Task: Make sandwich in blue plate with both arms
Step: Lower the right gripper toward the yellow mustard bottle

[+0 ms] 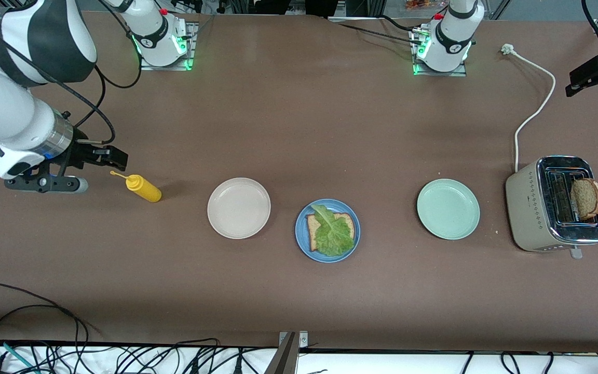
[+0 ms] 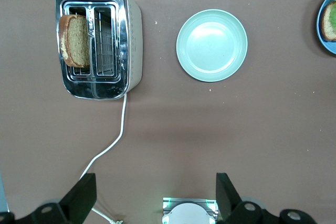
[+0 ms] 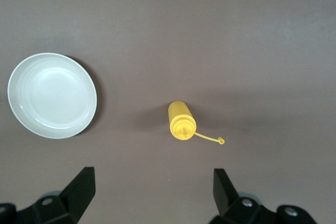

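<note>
One slice of bread (image 1: 348,223) lies on the blue plate (image 1: 301,240) with a lettuce leaf (image 1: 332,235) spread over it, so the sandwich looks about half built. A second slice (image 1: 586,198) stands upright in a slot of the toaster (image 1: 530,208) at the left arm's end of the table and has yet to top the stack. The right gripper (image 3: 152,187) hangs near the yellow squeeze bottle (image 1: 143,188), fingers spread and empty. The left gripper (image 2: 155,195), high over the table between its base and the toaster, is also spread wide with nothing held. A cream-white plate (image 1: 239,208) and a mint-green plate (image 1: 448,209) flank the blue one, both bare.
</note>
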Available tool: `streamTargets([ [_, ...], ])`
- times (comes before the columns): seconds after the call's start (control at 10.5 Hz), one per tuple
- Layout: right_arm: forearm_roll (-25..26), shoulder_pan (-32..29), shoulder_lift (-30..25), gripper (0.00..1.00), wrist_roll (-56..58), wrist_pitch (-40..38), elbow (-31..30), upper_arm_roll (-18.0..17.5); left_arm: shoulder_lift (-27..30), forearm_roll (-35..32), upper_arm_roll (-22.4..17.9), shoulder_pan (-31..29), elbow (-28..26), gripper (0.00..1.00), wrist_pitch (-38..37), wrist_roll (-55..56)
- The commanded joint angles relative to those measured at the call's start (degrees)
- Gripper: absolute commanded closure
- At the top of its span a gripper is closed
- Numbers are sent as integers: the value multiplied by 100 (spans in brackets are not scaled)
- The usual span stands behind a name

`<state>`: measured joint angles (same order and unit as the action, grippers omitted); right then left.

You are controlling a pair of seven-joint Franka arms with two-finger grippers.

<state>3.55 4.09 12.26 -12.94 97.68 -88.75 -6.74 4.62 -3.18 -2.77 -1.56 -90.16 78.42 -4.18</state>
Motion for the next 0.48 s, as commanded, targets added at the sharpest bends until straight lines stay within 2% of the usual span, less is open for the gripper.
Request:
streamTargets([
  [0.0,-232,4,-1233,0,168,1329,-2116,243,-57,11,48,-29,148,0,-81,-154],
  [0.1,-249,5,-1374,0,195,1611,-2442,252,-57,11,75,-20,148,0,-81,-136],
  [0.29,-345,-4,-1341,0,213,1710,-2542,279,-57,11,75,-20,148,0,-81,-145],
  [0.38,-538,-4,-1262,0,457,1815,-2559,444,-57,11,66,-28,148,0,-81,-162],
])
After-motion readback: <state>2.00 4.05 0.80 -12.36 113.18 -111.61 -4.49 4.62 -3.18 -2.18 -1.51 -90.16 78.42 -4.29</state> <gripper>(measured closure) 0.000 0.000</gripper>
